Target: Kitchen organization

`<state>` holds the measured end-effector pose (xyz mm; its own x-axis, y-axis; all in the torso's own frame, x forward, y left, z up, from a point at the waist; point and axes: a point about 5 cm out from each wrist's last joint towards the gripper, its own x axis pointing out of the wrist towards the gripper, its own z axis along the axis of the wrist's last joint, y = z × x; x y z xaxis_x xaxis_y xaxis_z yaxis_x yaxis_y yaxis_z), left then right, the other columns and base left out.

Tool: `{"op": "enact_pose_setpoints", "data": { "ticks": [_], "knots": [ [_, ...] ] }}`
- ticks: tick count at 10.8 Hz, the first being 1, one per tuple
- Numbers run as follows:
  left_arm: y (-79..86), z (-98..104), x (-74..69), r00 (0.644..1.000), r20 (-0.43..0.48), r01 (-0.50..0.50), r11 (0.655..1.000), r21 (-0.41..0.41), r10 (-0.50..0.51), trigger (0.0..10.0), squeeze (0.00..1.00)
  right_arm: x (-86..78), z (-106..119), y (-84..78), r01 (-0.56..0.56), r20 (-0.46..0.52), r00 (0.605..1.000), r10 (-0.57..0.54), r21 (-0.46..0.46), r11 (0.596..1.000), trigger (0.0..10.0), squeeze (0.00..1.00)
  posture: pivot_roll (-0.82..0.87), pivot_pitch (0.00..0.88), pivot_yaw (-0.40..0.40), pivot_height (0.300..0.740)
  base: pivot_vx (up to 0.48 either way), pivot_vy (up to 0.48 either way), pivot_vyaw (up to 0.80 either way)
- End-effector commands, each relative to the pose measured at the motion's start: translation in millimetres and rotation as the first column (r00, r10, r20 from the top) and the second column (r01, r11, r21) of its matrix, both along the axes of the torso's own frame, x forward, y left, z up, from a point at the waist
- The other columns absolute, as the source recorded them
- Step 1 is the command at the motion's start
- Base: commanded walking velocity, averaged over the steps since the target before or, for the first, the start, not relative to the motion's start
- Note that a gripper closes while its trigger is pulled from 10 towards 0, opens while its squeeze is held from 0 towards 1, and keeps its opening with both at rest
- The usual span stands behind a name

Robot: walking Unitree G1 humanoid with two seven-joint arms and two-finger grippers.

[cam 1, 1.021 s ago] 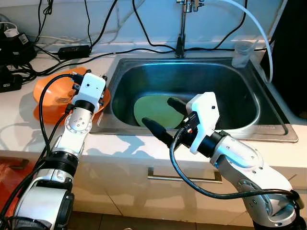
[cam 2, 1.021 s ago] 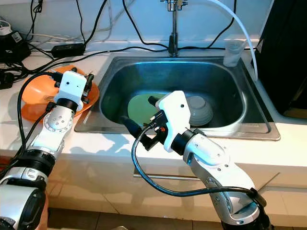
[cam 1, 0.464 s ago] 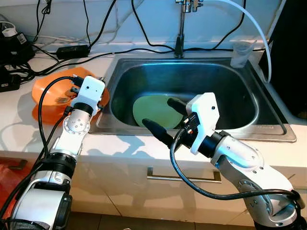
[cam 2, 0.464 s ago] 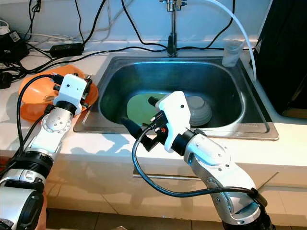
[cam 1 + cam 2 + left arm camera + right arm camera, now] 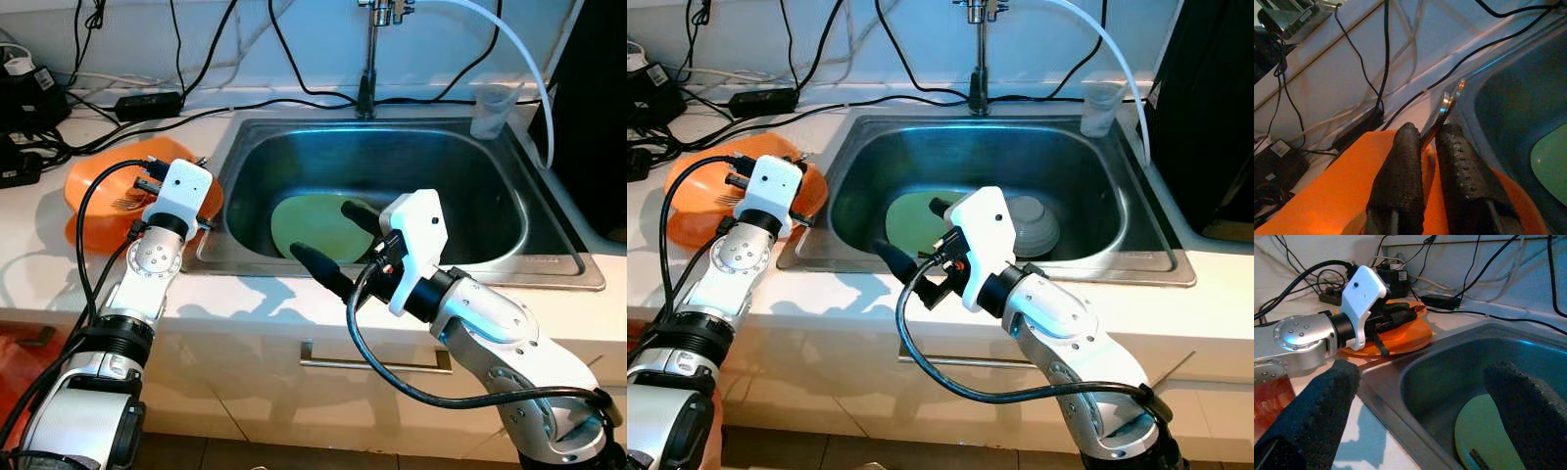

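Metal utensil (image 5: pixel 1442 111) pinched in left claw (image 5: pixel 1429 147) (over orange plate (image 5: pixel 98 186)).

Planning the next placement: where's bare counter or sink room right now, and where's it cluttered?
Free: the white counter strip along the sink front edge, though the open right tool hovers over it. Sink floor behind the green plate, toward the faucet, is bare. Crowded: counter left of the sink, with the orange plate, cables, and the left tool gripping a metal utensil.
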<state>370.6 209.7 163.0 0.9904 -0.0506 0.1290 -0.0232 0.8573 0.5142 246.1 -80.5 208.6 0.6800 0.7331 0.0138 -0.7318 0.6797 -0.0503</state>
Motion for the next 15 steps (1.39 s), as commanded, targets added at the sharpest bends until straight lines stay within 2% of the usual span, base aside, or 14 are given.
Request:
{"op": "enact_pose_setpoints", "data": {
  "ticks": [1, 3, 7, 9, 11, 12, 13, 14, 15],
  "knots": [
    [5.1, 6.7, -0.9, 0.999, 0.031, -0.013, 1.0, 0.013, 0.012, 0.0, 0.0, 1.2, 2.3, 2.9, -0.011, 0.017, 1.0, 0.011, -0.005, 1.0, 10.0, 0.0, -0.1, 0.0, 0.082, 0.74, 0.0, 0.0, 0.0],
    [5.2, 8.0, -1.6, 0.999, 0.047, -0.017, 1.0, 0.012, 0.017, 0.0, 0.0, 2.3, 2.2, 2.6, -0.013, 0.021, 1.0, 0.013, -0.009, 1.0, 10.0, 0.0, -0.1, 0.0, 0.079, 0.74, 0.0, 0.0, 0.0],
    [6.1, 27.4, -3.1, 0.985, 0.172, -0.041, 0.998, 0.045, 0.033, 0.0, 0.0, 5.1, 2.9, 2.5, -0.019, 0.032, 0.999, 0.02, -0.015, 1.0, 10.0, 0.0, -0.1, 0.0, 0.074, 0.74, 0.0, 0.0, 0.0],
    [3.4, 34.3, -5.1, 0.975, 0.221, -0.035, 0.996, 0.086, 0.015, 0.0, 0.0, 5.4, 3.0, 2.2, -0.026, 0.033, 0.999, 0.026, -0.02, 0.999, 10.0, 0.0, -0.1, 0.0, 0.067, 0.74, 0.0, 0.0, 0.0],
    [-2.3, 47.1, -10.9, 0.949, 0.315, -0.022, 0.986, 0.163, -0.031, 0.0, 0.0, 6.3, 2.2, 1.7, -0.028, 0.032, 0.999, 0.029, -0.025, 0.999, 10.0, 0.0, -0.1, 0.0, 0.064, 0.74, 0.0, 0.0, 0.0],
    [-0.8, 38.7, -10.6, 0.962, 0.273, -0.025, 0.991, 0.135, -0.013, 0.0, 0.2, 6.1, 1.7, 1.7, -0.03, 0.031, 0.999, 0.031, -0.027, 0.999, 10.0, 0.0, -0.1, 0.0, 0.06, 0.74, 0.0, 0.0, 0.0],
    [1.0, 33.8, -10.9, 0.968, 0.251, -0.028, 0.993, 0.116, -0.001, 0.0, 0.85, 6.1, 1.7, 1.6, -0.03, 0.031, 0.999, 0.031, -0.028, 0.999, 10.0, 0.0, -0.1, 0.0, 0.061, 0.74, 0.0, 0.0, 0.0],
    [3.1, 27.5, -13.0, 0.974, 0.226, -0.027, 0.995, 0.101, 0.003, 0.0, 1.0, 6.2, 1.6, 1.3, -0.029, 0.031, 0.999, 0.03, -0.029, 0.999, 10.0, 0.0, -0.1, 0.0, 0.059, 0.74, 0.0, 0.0, 0.0],
    [5.3, 23.7, -14.3, 0.977, 0.212, -0.036, 0.995, 0.091, 0.015, 0.0, 1.0, 6.6, 1.5, 0.7, -0.028, 0.031, 0.999, 0.029, -0.031, 0.999, 10.0, 0.0, -0.1, 0.0, 0.059, 0.74, 0.0, 0.0, 0.0]
  ]
}}
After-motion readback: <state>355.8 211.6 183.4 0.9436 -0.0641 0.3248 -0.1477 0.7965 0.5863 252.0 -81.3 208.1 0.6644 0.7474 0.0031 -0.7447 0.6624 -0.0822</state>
